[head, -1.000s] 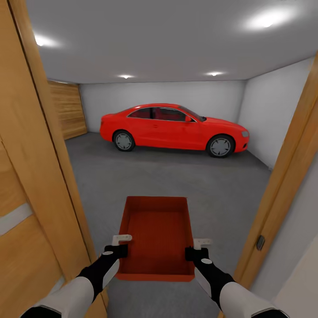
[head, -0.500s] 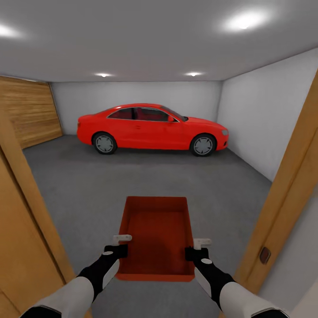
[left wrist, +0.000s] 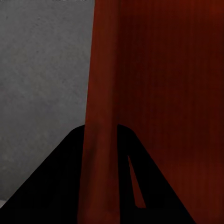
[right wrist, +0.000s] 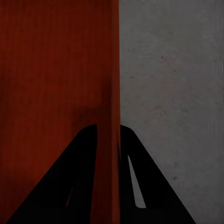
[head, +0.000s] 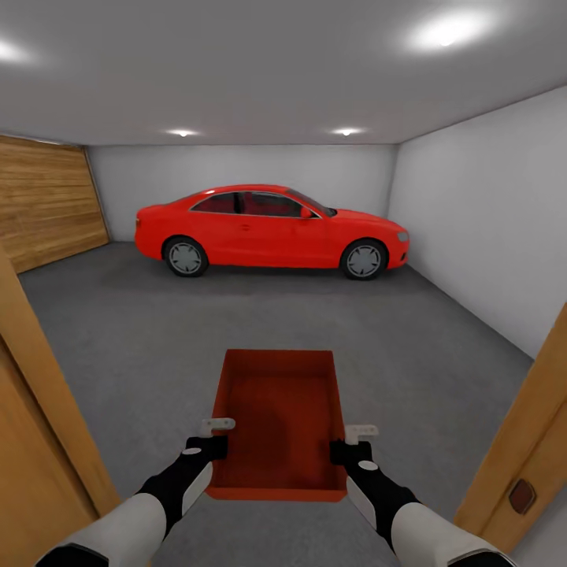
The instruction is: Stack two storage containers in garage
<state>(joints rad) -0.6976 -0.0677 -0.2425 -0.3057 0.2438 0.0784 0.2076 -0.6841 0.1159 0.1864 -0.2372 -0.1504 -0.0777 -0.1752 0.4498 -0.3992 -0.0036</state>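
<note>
Doorframe edges have slid outward as the camera advanced into the garage. Orange-red rectangular lidless bin point(head: 279, 421) hangs above grey concrete floor point(head: 142, 331), left gripper point(head: 211, 438) and right gripper point(head: 354, 442) each clamped on a side wall.

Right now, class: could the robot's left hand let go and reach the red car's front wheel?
Probably not. The left hand is clamped on a side wall of the storage container, and the red car stands at the far wall, across a wide stretch of bare floor. The robot would need to drive closer.
</note>
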